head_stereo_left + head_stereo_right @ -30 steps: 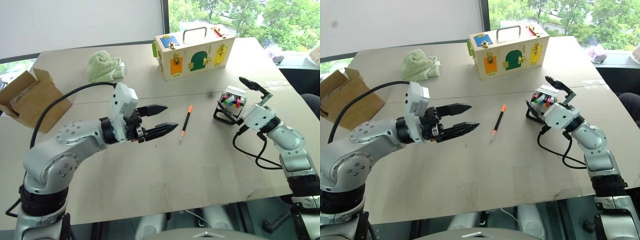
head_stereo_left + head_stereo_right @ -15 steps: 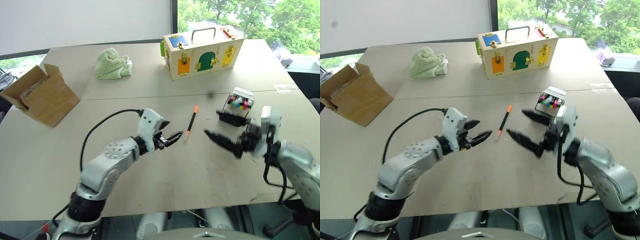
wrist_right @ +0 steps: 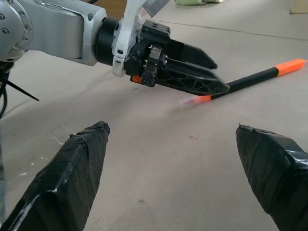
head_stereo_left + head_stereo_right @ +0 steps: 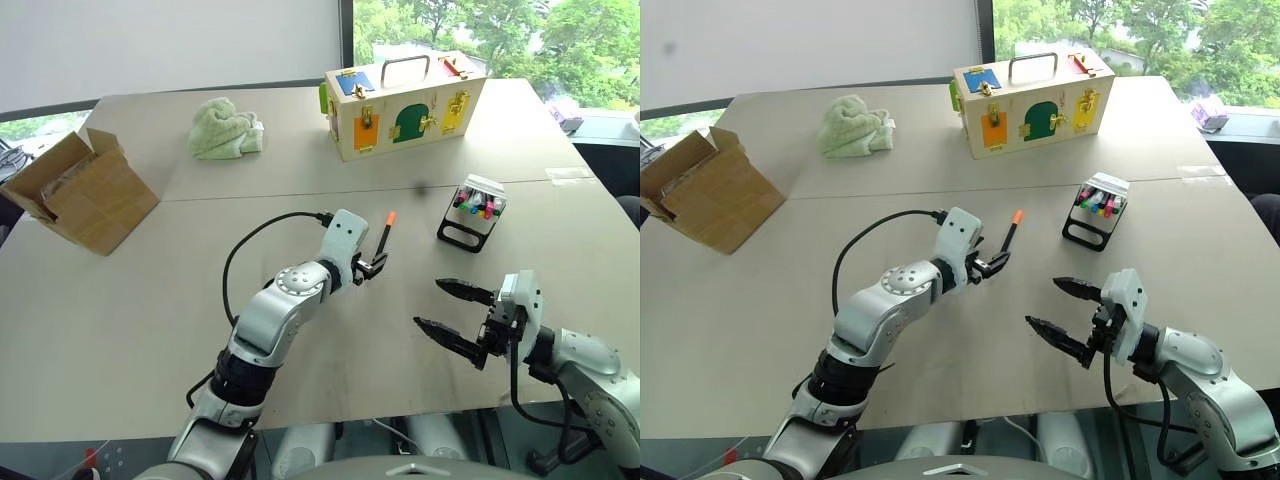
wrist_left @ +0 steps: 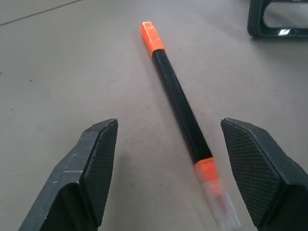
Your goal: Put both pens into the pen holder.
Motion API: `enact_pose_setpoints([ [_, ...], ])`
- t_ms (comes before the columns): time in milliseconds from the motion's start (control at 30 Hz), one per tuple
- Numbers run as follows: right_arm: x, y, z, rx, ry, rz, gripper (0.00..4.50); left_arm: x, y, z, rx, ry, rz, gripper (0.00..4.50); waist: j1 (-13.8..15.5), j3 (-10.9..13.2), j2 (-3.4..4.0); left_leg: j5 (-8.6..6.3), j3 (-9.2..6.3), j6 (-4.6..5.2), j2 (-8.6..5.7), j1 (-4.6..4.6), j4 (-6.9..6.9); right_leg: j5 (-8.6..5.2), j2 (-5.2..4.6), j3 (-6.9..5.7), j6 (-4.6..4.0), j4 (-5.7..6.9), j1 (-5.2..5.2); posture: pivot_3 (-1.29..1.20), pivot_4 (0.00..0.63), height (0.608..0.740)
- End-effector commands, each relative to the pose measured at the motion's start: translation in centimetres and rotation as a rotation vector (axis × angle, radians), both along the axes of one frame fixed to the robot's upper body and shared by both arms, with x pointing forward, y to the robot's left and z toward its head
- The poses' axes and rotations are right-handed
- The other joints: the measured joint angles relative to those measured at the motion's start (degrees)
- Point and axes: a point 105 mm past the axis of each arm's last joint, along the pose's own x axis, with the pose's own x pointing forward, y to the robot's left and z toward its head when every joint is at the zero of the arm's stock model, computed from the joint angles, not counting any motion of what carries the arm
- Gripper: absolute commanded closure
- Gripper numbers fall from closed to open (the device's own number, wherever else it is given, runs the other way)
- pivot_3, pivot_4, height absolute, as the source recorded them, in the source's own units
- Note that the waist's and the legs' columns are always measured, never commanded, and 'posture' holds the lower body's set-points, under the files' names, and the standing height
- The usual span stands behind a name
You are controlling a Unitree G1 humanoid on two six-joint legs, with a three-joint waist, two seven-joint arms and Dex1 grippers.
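Behind left gripper [image 4: 374,264], pen [image 4: 383,235] half-hidden

A large table [image 4: 120,300] with a pale beige, matte top takes up most of the scene; a thin seam [image 4: 250,195] runs across it from side to side, as where two slabs meet. Behind its far edge a plain white wall panel [image 4: 170,40] rises, with a dark strip along its foot. To the right of the panel a dark vertical frame [image 4: 347,35] borders a window [image 4: 480,30], through which green trees stand in bright daylight. Soft, even daylight falls on the tabletop, with only faint shadows. Below the table's near edge a glossy floor [image 4: 130,455] shows.
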Motion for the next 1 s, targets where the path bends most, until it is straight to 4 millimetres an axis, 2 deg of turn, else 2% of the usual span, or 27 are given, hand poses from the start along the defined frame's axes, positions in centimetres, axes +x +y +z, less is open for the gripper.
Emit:
enact_pose_setpoints([
  [33,0.2,-0.5,0.0,-0.037,-0.066,-0.034,0.03,0.0,-0.8,-0.8,0.048,0.018,-0.01,1.0,0.2,0.0,0.0,0.0,0.0,0.0,0.0,0.0,0.0,0.0,0.0,0.0,0.0,0.0,0.0,0.0,0.15,0.74],
  [133,0.4,-0.7,-0.3,-0.079,-0.112,-0.054,0.03,-0.6,-1.1,-2.0,0.076,0.077,-0.013,1.0,0.3,-0.1,0.0,0.0,-0.01,-0.01,-0.01,0.03,0.01,0.0,-0.02,-0.01,0.0,0.0,0.03,0.0,0.15,0.74],
  [200,0.7,-0.8,-0.3,-0.081,-0.133,-0.071,0.0,-0.6,-1.1,-2.2,0.056,0.1,0.002,1.52,0.4,-0.1,0.0,0.0,-0.01,-0.01,-0.01,0.07,0.0,0.0,-0.02,0.0,0.0,0.0,0.07,0.0,0.15,0.74],
  [233,0.7,-0.7,-0.2,-0.08,-0.139,-0.073,0.0,-0.5,-0.8,-2.4,0.043,0.119,0.02,2.02,0.4,-0.1,0.01,0.01,-0.01,-0.01,-0.01,0.08,0.01,0.0,-0.02,-0.01,0.01,0.0,0.08,0.0,0.15,0.74],
  [300,0.8,-0.7,-0.2,-0.083,-0.154,-0.074,0.0,-0.4,-0.3,-2.5,0.032,0.132,0.037,2.54,0.4,-0.2,0.02,0.01,-0.02,-0.01,0.0,0.08,0.01,0.0,-0.02,-0.01,0.0,0.0,0.08,0.0,0.15,0.74],
  [333,0.9,-0.6,-0.2,-0.085,-0.158,-0.074,0.0,-0.3,0.1,-2.6,0.032,0.139,0.055,3.15,0.4,-0.2,0.03,0.01,-0.02,-0.02,0.0,0.08,0.01,0.0,-0.02,-0.01,0.0,0.0,0.08,0.0,0.15,0.74],
  [433,1.0,-0.6,-0.1,-0.086,-0.165,-0.07,0.0,-0.1,1.2,-2.9,0.053,0.146,0.098,4.43,0.4,-0.2,0.03,0.01,-0.01,-0.03,0.0,0.08,0.0,0.0,-0.02,0.0,0.0,0.0,0.07,0.0,0.15,0.74],
  [533,1.1,-0.1,-0.1,-0.075,-0.137,-0.049,0.0,0.5,3.1,-3.0,0.092,0.128,0.169,4.43,0.3,-0.2,0.0,0.01,-0.01,-0.03,-0.01,0.09,0.0,0.0,-0.03,0.0,0.0,-0.01,0.08,0.0,0.15,0.74],
  [700,1.9,0.8,0.7,-0.008,-0.103,-0.056,0.0,1.1,4.1,-0.9,-0.01,-0.014,0.174,4.43,-0.8,-0.3,0.0,0.02,0.04,-0.04,0.06,0.19,-0.03,0.0,0.03,0.08,-0.01,0.04,0.08,0.0,0.15,0.74],
  [767,2.7,1.2,1.4,0.059,-0.069,-0.084,0.0,0.6,3.7,0.6,-0.121,-0.084,0.11,4.43,-1.3,-0.2,0.01,0.03,0.03,-0.07,0.08,0.2,-0.04,0.0,0.03,0.08,-0.01,0.06,0.08,0.0,0.15,0.74],
  [900,3.5,3.0,4.0,0.28,0.037,-0.057,0.0,-1.5,2.6,5.0,-0.485,-0.173,-0.044,4.43,-1.1,-0.2,0.01,0.03,0.03,-0.07,0.11,0.11,-0.05,0.01,0.04,0.08,-0.03,0.05,0.0,0.0,0.15,0.74],
  [1000,4.3,4.1,6.1,0.394,0.099,-0.042,0.0,-3.3,2.3,6.4,-0.617,-0.186,-0.17,4.43,-0.8,-0.2,-0.01,0.03,0.0,-0.07,0.07,-0.05,0.0,0.01,-0.03,0.02,-0.03,-0.01,-0.07,0.0,0.15,0.74],
])
